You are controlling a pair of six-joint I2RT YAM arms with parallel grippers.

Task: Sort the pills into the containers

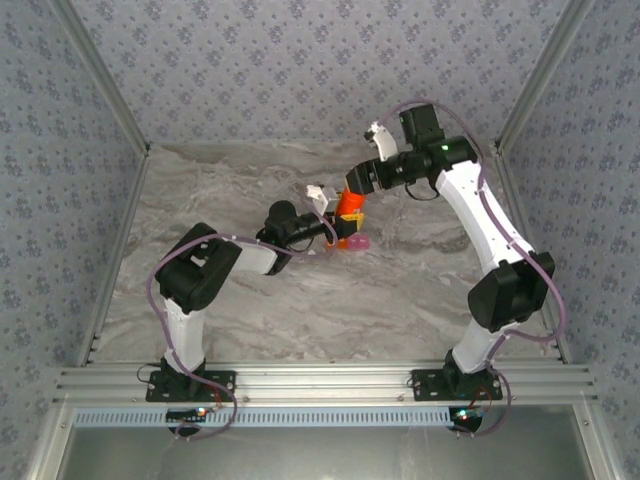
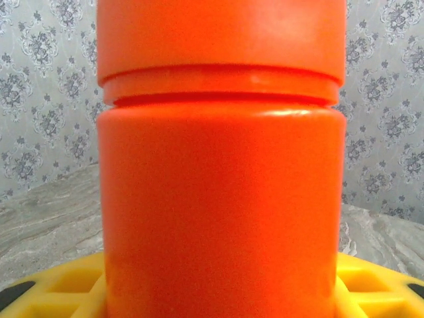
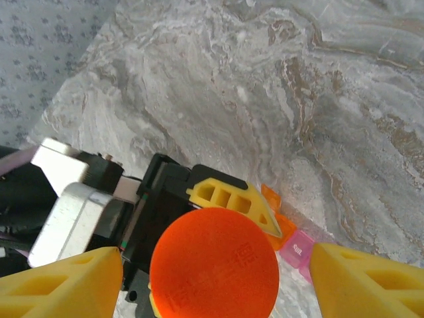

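An orange round bottle point(image 2: 222, 165) with its cap point(image 3: 213, 265) on stands upright above the table, and my left gripper point(image 2: 222, 291) is shut on its body, a yellow finger point(image 3: 232, 202) pressed to its side. My right gripper point(image 3: 215, 278) hovers over the cap, open, with a gap between each yellow fingertip and the cap's rim. The containers, a small joined orange and pink pill box point(image 3: 295, 248), lie on the marble table just beside the bottle, also seen from above point(image 1: 356, 242). The pills are hidden.
The marble tabletop point(image 1: 250, 300) is walled by patterned panels at the back and sides. Both arms meet over the table's middle point(image 1: 350, 208). An aluminium rail point(image 1: 320, 385) runs along the near edge.
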